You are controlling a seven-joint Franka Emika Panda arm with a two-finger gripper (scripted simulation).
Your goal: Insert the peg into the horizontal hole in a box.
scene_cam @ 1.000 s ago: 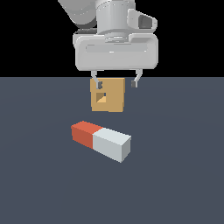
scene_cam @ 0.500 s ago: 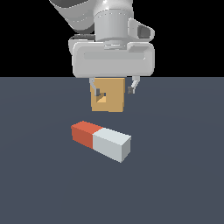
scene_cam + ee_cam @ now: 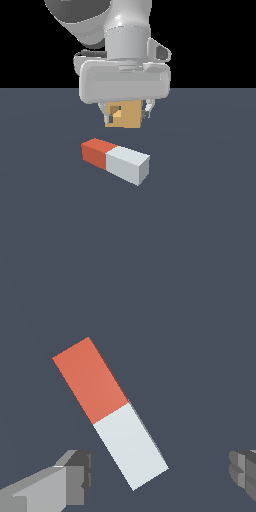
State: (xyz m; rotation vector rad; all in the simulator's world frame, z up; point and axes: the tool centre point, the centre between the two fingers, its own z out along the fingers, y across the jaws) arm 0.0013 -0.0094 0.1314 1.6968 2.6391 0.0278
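There is one peg (image 3: 115,160), one box (image 3: 125,114) and one horizontal hole (image 3: 114,112). The peg lies flat on the dark floor (image 3: 200,200), nearer the camera than the box. The gripper (image 3: 160,476) hangs above, pointing down, fingers spread wide apart and holding nothing.

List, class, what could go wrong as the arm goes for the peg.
1. The peg lies askew between the open fingers, so the gripper may close on its corners and twist it.
2. The gripper body hides the top part of the box in the exterior view, so hole alignment is hard to judge.
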